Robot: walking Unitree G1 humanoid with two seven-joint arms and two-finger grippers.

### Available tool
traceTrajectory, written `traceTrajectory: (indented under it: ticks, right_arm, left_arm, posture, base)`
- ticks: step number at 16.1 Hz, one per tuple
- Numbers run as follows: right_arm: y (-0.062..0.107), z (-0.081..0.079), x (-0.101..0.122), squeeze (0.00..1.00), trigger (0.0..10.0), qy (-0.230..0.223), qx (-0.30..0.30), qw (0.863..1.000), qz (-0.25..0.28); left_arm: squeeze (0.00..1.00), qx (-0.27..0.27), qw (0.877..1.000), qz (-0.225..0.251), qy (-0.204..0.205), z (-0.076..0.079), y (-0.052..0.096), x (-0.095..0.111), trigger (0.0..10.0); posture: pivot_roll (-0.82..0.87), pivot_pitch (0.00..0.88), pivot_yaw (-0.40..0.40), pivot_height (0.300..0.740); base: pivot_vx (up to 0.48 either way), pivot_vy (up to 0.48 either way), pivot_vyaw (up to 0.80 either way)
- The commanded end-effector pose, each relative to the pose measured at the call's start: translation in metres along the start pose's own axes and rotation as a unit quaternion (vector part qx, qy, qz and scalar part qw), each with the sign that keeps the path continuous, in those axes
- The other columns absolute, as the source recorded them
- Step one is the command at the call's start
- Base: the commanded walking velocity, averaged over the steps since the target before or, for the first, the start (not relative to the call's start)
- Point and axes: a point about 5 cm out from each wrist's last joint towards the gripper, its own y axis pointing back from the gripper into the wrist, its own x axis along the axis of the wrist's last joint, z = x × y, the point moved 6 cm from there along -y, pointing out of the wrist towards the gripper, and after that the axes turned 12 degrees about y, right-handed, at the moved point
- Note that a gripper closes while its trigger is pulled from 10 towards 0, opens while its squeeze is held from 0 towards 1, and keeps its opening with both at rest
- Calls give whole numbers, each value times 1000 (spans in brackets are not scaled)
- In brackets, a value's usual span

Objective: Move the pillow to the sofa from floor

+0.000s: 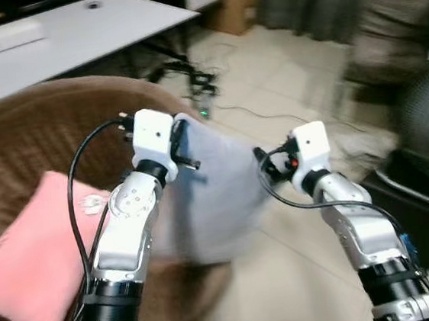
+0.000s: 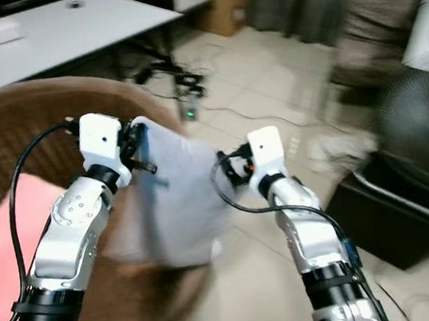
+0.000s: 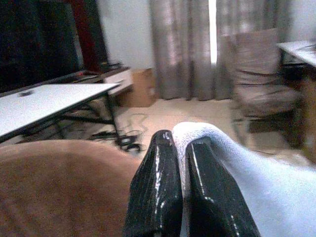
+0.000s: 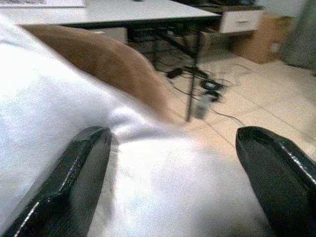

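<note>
1. Left eye view: the left gripper (image 1: 184, 144) is raised over the brown sofa (image 1: 35, 133) and pinches the top corner of the pale pillow (image 1: 218, 198). The pillow hangs from this gripper, between both arms and above the sofa's edge. The right gripper (image 1: 265, 163) is at the other side of the pillow, just beside its edge. A pink cushion (image 1: 33, 256) lies on the sofa seat, below the left arm. A white table (image 1: 71, 34) stands beyond the sofa.
2. Right eye view: the same scene, a little blurred; the pillow hangs between the two grippers, with tiled floor (image 2: 268, 86) beyond it.
3. Left wrist view: the two black fingers (image 3: 155, 192) are pressed together, with a fold of the pillow squeezed between them.
4. Right wrist view: the fingers (image 4: 74, 177) stand wide apart, and the pillow lies between and under them. It is not clamped.
</note>
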Motion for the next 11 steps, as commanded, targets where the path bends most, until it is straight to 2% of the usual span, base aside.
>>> traceTrajectory:
  ticks: [1, 11]
  right_arm:
    - [-2, -5, 2, 0, 10000, 3, 12, 1000, 0]
    - [-1, -9, 4, 0, 10000, 8, 32, 999, 7]
  left_arm:
    - [0, 10, 999, 39, -10, -4, -2, 21, 10000]
    - [0, 47, 998, 12, -32, -20, -1, 14, 10000]
  posture:
    - [67, 0, -15, 740]
    - [71, 0, -19, 740]
  base:
    - [0, 0, 0]
    - [0, 0, 0]
